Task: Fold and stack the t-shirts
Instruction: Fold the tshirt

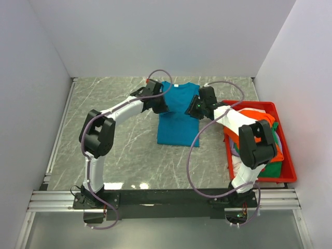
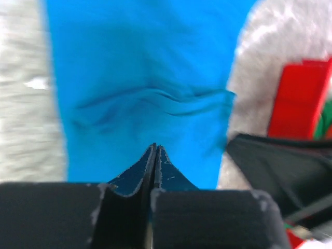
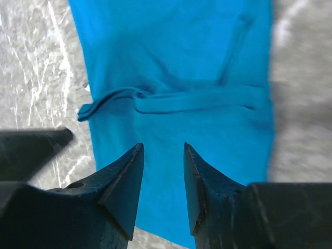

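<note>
A teal-blue t-shirt point(image 1: 176, 122) lies on the grey marble table, folded into a long narrow shape with its collar at the far end. My left gripper point(image 1: 160, 104) is at the shirt's left edge; in the left wrist view its jaws point(image 2: 155, 149) are pressed shut just above the blue cloth point(image 2: 145, 78), and no cloth shows between them. My right gripper point(image 1: 195, 109) is at the shirt's right edge; in the right wrist view it point(image 3: 162, 150) is open and empty over the blue cloth point(image 3: 176, 67). Orange point(image 1: 249, 115), green point(image 1: 275, 168) and white point(image 1: 239, 165) shirts lie heaped in the bin.
A red plastic bin point(image 1: 287, 155) stands at the table's right edge; it also shows in the left wrist view point(image 2: 295, 98). White walls enclose the table on three sides. The right arm's upper links hang over the bin. The bare marble table point(image 1: 114, 155) lies left of and in front of the blue shirt.
</note>
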Robot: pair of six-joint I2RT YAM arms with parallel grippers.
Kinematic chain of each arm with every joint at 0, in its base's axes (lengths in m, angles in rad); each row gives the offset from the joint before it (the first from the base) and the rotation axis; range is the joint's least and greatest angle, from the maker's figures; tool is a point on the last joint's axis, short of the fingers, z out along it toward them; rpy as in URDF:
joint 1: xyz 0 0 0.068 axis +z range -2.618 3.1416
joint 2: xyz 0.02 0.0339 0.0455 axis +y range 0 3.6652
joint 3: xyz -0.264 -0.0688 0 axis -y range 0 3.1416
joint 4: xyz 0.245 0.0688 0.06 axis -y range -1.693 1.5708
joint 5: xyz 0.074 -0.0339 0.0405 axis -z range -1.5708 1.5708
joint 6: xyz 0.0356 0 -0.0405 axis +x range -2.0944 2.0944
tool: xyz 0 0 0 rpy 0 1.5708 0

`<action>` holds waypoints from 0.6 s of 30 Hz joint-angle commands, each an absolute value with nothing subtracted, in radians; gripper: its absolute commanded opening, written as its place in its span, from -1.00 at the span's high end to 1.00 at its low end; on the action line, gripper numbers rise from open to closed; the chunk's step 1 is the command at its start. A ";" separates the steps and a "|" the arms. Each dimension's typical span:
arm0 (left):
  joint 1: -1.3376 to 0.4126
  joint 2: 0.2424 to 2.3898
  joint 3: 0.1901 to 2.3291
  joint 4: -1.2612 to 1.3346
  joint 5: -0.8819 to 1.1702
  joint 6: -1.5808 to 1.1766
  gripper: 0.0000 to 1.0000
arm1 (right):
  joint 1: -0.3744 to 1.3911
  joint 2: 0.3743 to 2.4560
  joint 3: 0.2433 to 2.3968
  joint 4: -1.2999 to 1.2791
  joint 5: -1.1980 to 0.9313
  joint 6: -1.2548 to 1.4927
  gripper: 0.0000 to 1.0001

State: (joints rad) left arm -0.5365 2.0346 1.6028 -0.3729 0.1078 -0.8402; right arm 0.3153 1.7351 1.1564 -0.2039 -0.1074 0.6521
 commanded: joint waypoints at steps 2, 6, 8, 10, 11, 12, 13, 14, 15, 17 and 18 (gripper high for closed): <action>-0.566 2.072 1.672 -0.373 0.120 -0.811 0.97 | 0.341 1.811 1.252 -0.218 -0.077 0.618 0.14; -0.563 2.140 1.735 -0.403 0.042 -0.793 0.98 | 0.342 1.873 1.308 -0.241 -0.089 0.618 0.15; -0.552 2.173 1.770 -0.431 0.035 -0.779 0.98 | 0.342 1.913 1.353 -0.256 -0.094 0.615 0.16; -0.540 2.220 1.815 -0.446 0.041 -0.776 0.99 | 0.341 1.942 1.387 -0.276 -0.083 0.609 0.16; -0.528 2.232 1.821 -0.446 0.044 -0.775 0.99 | 0.342 1.966 1.414 -0.293 -0.078 0.606 0.16; -0.522 2.253 1.831 -0.449 0.044 -0.773 0.99 | 0.341 1.980 1.430 -0.305 -0.075 0.603 0.16; -0.506 2.261 1.832 -0.454 0.044 -0.773 0.99 | 0.338 2.002 1.442 -0.317 -0.068 0.600 0.17; -0.500 2.267 1.827 -0.448 0.046 -0.770 0.99 | 0.337 2.009 1.456 -0.322 -0.064 0.597 0.17; -0.491 2.275 1.822 -0.445 0.046 -0.770 0.99 | 0.337 2.016 1.462 -0.325 -0.061 0.595 0.17; -0.468 2.279 1.813 -0.442 0.049 -0.769 0.99 | 0.336 2.039 1.471 -0.325 -0.061 0.595 0.17; -0.462 2.287 1.809 -0.440 0.052 -0.767 0.99 | 0.331 2.045 1.476 -0.328 -0.060 0.592 0.17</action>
